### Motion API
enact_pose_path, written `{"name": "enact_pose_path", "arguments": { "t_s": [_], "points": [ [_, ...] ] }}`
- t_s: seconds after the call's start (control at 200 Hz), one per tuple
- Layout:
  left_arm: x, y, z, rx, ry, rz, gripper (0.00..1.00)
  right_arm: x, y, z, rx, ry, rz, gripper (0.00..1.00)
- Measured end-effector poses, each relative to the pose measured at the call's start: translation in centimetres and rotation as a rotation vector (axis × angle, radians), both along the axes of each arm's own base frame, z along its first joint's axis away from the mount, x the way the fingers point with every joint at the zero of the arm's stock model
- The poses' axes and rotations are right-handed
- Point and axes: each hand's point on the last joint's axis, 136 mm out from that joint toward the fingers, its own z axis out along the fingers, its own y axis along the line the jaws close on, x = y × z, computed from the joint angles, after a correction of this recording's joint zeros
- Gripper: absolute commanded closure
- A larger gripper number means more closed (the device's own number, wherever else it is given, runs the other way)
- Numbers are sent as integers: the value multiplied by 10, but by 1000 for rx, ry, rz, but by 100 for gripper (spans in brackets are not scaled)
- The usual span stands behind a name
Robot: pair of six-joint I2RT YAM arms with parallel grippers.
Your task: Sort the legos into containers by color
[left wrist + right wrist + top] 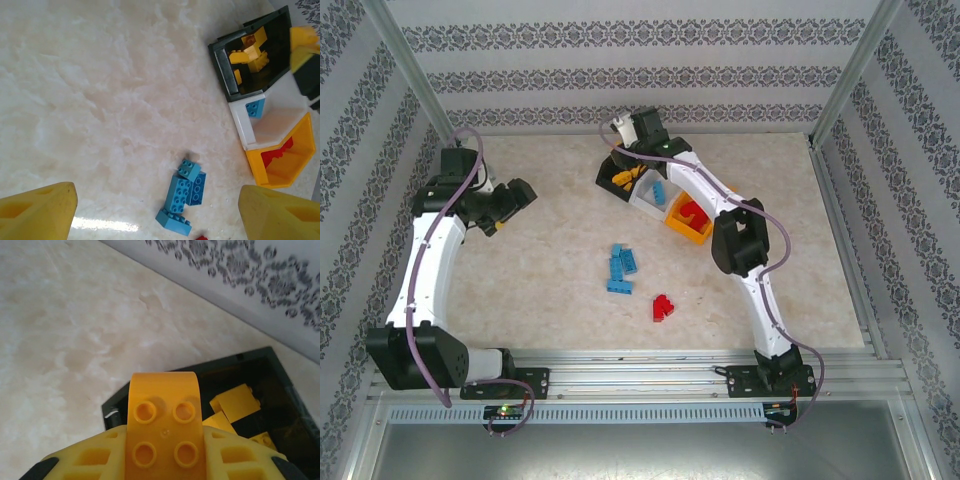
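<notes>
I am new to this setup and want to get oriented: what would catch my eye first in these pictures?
The right gripper is shut on a yellow-orange brick at the rim of the black bin, which already holds yellow pieces. A cluster of blue bricks and a small red clump lie loose mid-table, while the left gripper hangs open on the left.

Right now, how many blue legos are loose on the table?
4, in one cluster: small brick nearest the bins, long brick and darker brick side by side behind it, last brick at the far end. More could be hidden underneath.
</notes>
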Motion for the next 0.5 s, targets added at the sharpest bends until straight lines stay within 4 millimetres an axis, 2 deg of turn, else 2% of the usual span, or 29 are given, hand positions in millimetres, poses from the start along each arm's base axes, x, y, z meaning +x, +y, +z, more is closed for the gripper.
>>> {"name": "enact_pose_path", "arguments": {
  "t_s": [0.145, 0.245, 0.325, 0.5],
  "points": [
    [8, -2, -2, -10, 7, -17, 15, 11, -6, -28, -12, 56, -32, 72],
    [15, -2, -7, -14, 25, -22, 15, 17, -12, -38, -11, 81, -53, 60],
    [21, -2, -12, -18, 40, -24, 15, 20, -16, -38, -6, 84, -64, 52],
    [34, -6, -19, -30, 66, -43, 15, 26, -22, -29, 15, 68, -76, 48]
  ]
}}
